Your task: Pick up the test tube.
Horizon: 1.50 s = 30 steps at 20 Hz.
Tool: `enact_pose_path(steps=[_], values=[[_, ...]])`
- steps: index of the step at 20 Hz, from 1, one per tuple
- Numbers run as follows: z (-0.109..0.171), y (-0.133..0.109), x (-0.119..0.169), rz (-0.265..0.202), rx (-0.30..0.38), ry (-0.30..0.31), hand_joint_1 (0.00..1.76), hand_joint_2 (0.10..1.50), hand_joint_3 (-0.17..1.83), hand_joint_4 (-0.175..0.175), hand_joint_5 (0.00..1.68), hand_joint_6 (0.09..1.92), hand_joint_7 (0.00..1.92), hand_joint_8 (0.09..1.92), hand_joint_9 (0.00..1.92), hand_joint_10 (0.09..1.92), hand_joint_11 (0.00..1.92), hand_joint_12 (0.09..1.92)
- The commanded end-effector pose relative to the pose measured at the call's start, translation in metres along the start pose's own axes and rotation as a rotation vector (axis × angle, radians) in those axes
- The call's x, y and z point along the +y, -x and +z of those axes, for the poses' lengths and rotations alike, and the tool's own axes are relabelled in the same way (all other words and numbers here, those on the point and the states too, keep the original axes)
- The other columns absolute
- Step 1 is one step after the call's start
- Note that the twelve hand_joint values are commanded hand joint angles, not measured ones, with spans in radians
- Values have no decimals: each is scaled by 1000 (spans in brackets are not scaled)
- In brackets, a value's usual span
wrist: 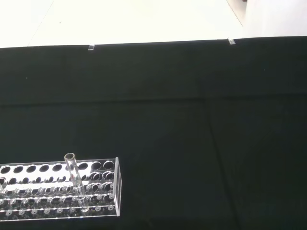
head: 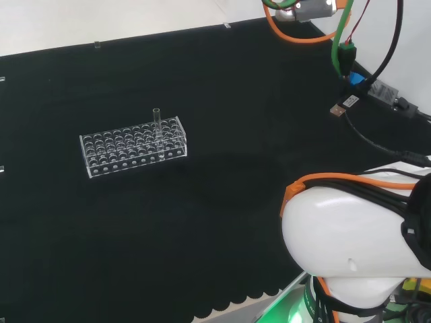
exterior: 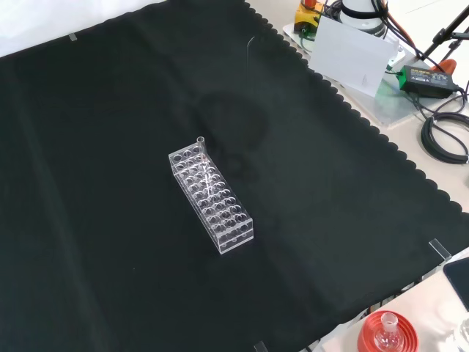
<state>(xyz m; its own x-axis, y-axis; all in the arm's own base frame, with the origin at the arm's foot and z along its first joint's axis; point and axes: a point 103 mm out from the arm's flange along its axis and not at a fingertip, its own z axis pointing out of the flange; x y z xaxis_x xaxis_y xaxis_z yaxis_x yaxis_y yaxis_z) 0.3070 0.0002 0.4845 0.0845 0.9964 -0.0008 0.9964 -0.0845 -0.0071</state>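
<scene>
A clear plastic test tube rack (head: 133,146) (exterior: 212,192) (wrist: 57,189) with several rows of round holes lies on the black cloth. One clear glass test tube (head: 157,128) (exterior: 201,144) (wrist: 76,181) stands upright in a hole near the rack's right end in the head view, its open mouth above the rack's top. In the front view the tube is at the rack's far end. The arm's white link (head: 357,235) fills the lower right of the head view, well apart from the rack.
Cables and connectors (head: 357,87) lie off the cloth at the head view's upper right. In the front view a flask on a red ribbed stand (exterior: 387,331) sits past the cloth's near right corner, and a power brick with coiled cable (exterior: 432,81) lies at the right.
</scene>
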Motion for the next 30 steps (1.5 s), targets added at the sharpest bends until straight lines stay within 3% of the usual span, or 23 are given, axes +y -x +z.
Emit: enact_pose_path(steps=[1, 3, 6, 14, 27, 30], values=[[-86, 60, -66, 161, -109, 143, 697, 687, 560, -10, 143, 446, 201, 812, 167, 923, 30, 1425], [-94, 65, -70, 170, -118, 158, 621, 756, 457, -12, 140, 285, 114, 815, 81, 952, 6, 1401], [-95, 65, -68, 170, -112, 163, 600, 780, 419, -13, 145, 227, 89, 818, 57, 962, 0, 1395], [-86, 56, -53, 145, -83, 152, 598, 784, 410, -13, 149, 211, 86, 817, 54, 962, 0, 1395], [-73, 28, -14, 49, -40, 109, 602, 787, 402, -13, 156, 199, 92, 818, 58, 962, 0, 1395], [-66, 23, -4, 36, -2, 96, 604, 787, 400, -13, 158, 196, 93, 818, 58, 962, 0, 1395]])
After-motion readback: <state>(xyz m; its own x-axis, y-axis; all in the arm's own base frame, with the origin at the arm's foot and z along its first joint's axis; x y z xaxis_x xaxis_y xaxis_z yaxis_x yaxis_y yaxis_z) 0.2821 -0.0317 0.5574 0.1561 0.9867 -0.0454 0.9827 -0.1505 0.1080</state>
